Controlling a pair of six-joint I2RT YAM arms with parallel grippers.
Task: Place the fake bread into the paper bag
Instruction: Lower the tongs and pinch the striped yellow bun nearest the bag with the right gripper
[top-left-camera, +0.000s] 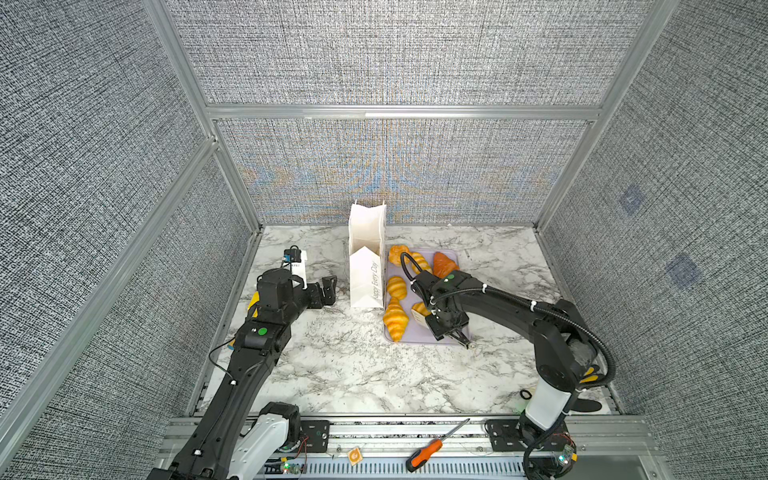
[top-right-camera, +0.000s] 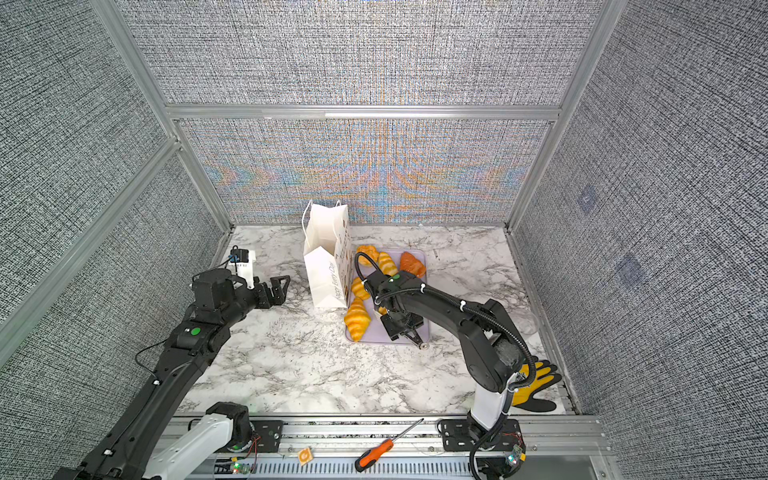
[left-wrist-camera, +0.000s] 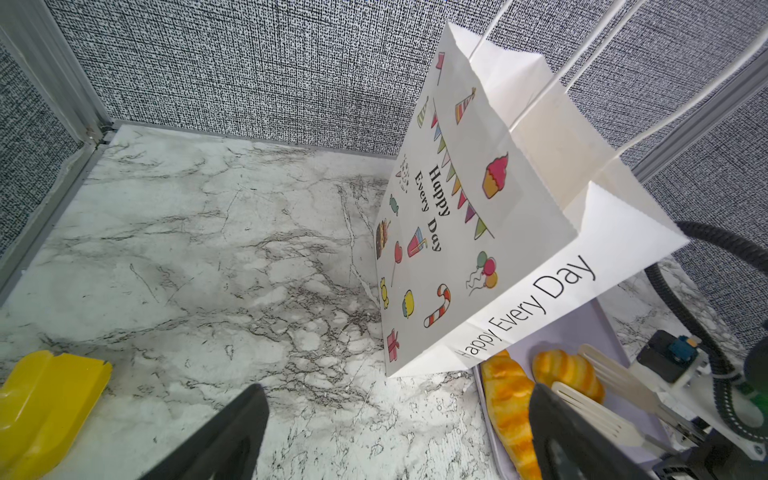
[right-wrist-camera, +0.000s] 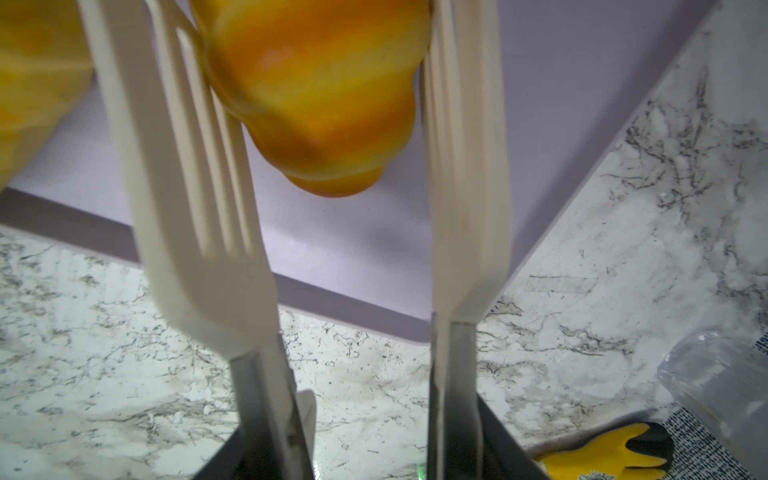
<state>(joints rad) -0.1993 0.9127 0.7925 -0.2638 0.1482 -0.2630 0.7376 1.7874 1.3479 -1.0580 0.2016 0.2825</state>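
Grey woven panels (top-left-camera: 395, 62) in aluminium framing close off three sides of the marble bench (top-left-camera: 353, 374). That leaves me a broad run of bare marble across the front, between the two arms. The paper bag (top-left-camera: 365, 274) stands upright toward the rear middle with its mouth open and its handles up. Its right side is just beside the lilac tray (top-left-camera: 415, 336), and I cannot tell whether they touch.

My left hand (top-left-camera: 329, 289) hangs released, its fingers spread wide. It is left of the bag and apart from it, with marble showing in the gap.

My right hand (top-left-camera: 449, 328) is over the tray's front right corner, clenched on the white tongs (right-wrist-camera: 199, 208). The fake bread (top-left-camera: 395, 318) lies on the tray, including a darker croissant (top-left-camera: 444, 262) at the back.

Only the right wrist view shows the tong blades standing either side of one golden croissant (right-wrist-camera: 316, 91) above the lilac floor. Whether they pinch it or it is lifted, I cannot tell.

The left wrist view alone gives me the bag's broad face with its small coloured pictures. It also shows a yellow scoop (left-wrist-camera: 45, 399) lying well clear on the marble.

A yellow and black glove (top-right-camera: 536, 378) lies by the right arm's base, plain in a top view. An orange-handled screwdriver (top-left-camera: 428, 451) rests on the front rail.
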